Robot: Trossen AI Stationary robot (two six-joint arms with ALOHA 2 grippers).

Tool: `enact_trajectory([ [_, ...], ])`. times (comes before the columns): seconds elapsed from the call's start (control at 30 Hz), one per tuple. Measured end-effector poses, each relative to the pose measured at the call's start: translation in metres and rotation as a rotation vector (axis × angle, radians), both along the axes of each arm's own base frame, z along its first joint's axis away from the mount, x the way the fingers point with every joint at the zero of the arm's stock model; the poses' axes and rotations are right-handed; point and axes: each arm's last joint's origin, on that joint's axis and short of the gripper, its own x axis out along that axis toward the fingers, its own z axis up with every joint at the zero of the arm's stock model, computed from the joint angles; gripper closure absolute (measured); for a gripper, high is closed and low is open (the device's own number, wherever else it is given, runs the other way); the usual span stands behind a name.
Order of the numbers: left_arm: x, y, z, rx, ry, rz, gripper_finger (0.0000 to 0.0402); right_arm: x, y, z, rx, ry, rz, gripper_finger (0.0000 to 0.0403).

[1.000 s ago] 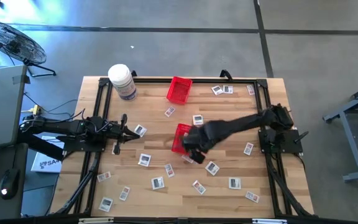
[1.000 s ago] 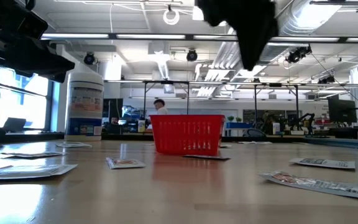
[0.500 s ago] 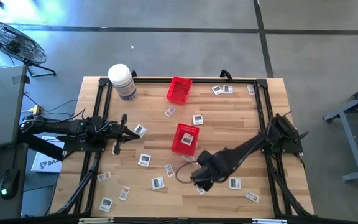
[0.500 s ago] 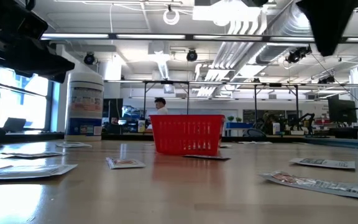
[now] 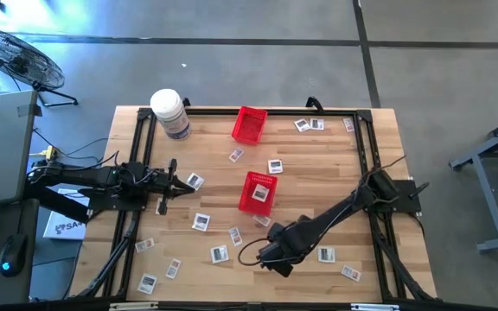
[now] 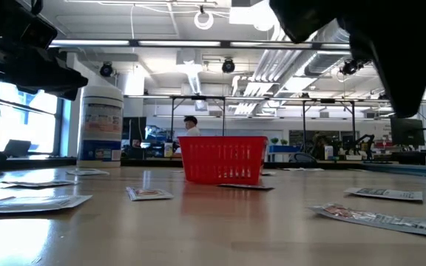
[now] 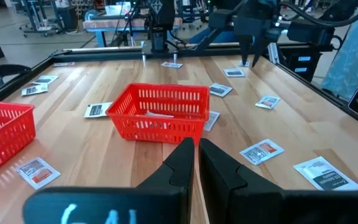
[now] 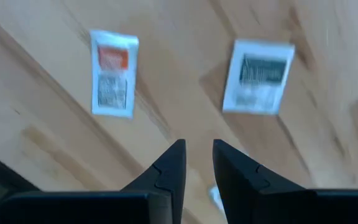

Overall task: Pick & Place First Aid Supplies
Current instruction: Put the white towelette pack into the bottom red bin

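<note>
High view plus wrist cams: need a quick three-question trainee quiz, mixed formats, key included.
1. True or false: the white jar stands inside a red basket.
2. How many red baskets are on the table?
3. Which gripper hangs over loose packets at the table's near edge? A) left gripper B) right gripper

Key
1. False; it stands at a far corner, apart from the far basket.
2. Two; the second is the middle basket.
3. B; the right gripper is there, with a packet below it, jaws slightly apart and empty. The left gripper waits shut at the left side.

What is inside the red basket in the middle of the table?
Through the mesh of the red basket, the left wrist view shows one flat white packet lying inside. The basket's wall covers its floor, so any further packets there cannot be seen.
</note>
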Motion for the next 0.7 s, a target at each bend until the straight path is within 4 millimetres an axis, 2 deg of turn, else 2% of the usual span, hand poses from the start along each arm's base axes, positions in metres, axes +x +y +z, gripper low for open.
enact_trajectory([
  [0.2, 0.000, 0.000, 0.000, 0.000, 0.000, 0.000, 0.0380, -0.007, -0.004, 0.000, -0.061, 0.068, 0.058, 0.0334],
  [0.33, 0.000, 0.000, 0.000, 0.000, 0.000, 0.000, 0.0380, -0.006, 0.000, -0.002, -0.065, 0.026, 0.112, 0.0361],
  [0.5, 0.000, 0.000, 0.000, 0.000, 0.000, 0.001, 0.0380, -0.023, -0.004, -0.027, -0.025, 0.072, 0.075, 0.0399],
  [0.6, 0.000, 0.000, 0.000, 0.000, 0.000, 0.000, 0.0380, -0.026, -0.007, -0.045, 0.024, 0.023, 0.037, 0.0398],
  [0.7, 0.000, 0.000, 0.000, 0.000, 0.000, 0.001, 0.0380, -0.025, -0.014, -0.051, 0.035, -0.063, 0.032, 0.0400],
])
